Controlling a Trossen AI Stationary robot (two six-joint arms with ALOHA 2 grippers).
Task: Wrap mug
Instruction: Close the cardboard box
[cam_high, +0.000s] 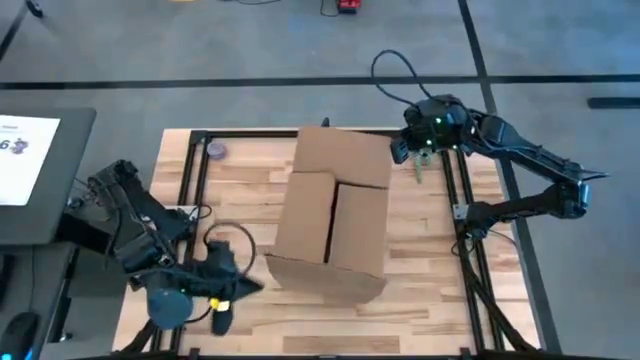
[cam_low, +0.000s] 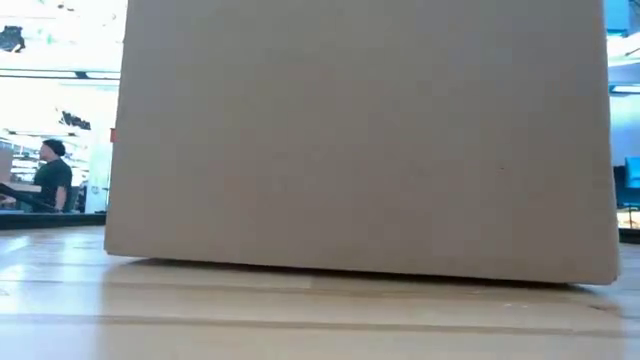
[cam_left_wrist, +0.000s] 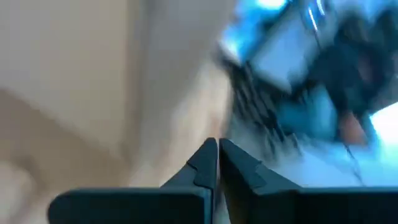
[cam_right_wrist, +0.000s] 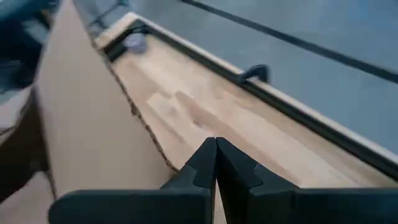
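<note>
No mug shows in any view. A large brown cardboard box (cam_high: 335, 215) stands on its base in the middle of the wooden table and fills the low view (cam_low: 360, 140). My left gripper (cam_high: 250, 285) is shut, low at the box's near left corner, with nothing between its fingers (cam_left_wrist: 217, 158). My right gripper (cam_high: 402, 150) is also shut, at the box's far right corner. In its wrist view the fingertips (cam_right_wrist: 216, 152) hover over bare wood beside the box's edge (cam_right_wrist: 93, 124).
A small grey roll (cam_high: 215, 150) lies near the table's far left corner, also seen in the right wrist view (cam_right_wrist: 134, 42). A black frame rail (cam_high: 185, 190) runs along the table's sides. Bare wood (cam_high: 430, 250) lies right of the box. A person (cam_low: 50, 175) stands far off in the room.
</note>
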